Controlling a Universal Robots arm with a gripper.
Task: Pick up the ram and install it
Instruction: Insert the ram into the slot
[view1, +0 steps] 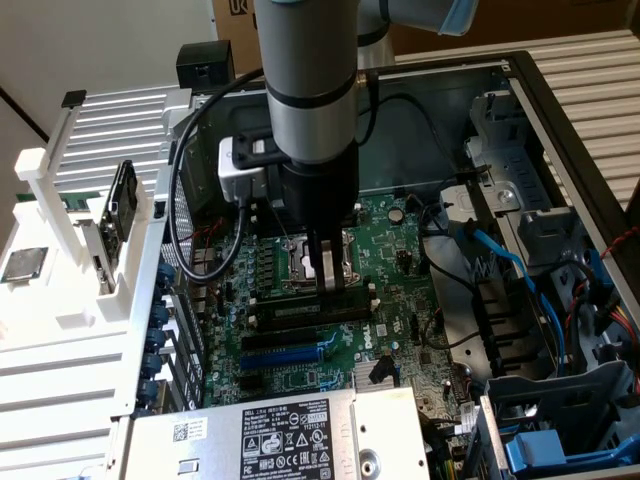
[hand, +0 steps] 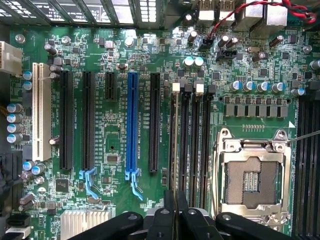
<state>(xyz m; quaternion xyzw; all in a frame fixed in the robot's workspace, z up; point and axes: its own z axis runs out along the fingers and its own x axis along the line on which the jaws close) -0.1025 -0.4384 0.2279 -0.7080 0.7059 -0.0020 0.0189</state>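
i have the end effector (view1: 327, 272) down inside the open computer case (view1: 520, 75), right over the motherboard (view1: 385, 330) beside the processor socket (view1: 315, 262). its two fingers are drawn nearly together, and between them i see the ram (view1: 330, 268) pinched upright, a long dark green stick below the tips in the exterior view. in the wrist view the same stick (hand: 173, 150) runs edge-on as a thin line away from the fingertips (hand: 169, 207), lying along the first of the memory slots (hand: 195, 145), the one nearest the expansion slots. i cannot tell whether it is pressed in or only resting on the slot.

counts from the wrist view: one ram stick, four black memory slots in this bank with two white clips at their far ends, one blue expansion slot (hand: 132, 125), one white slot (hand: 38, 110), and one open processor socket (hand: 250, 175).

the wrist view gives me the slot lineup and the red wires (hand: 250, 7) at the board's edge. the exterior view gives me the arm (view1: 310, 80), the white camera box (view1: 245, 165) on the wrist, the blue cables (view1: 510, 265) on the exterior view's right, and the labelled power supply (view1: 270, 435) in the foreground.
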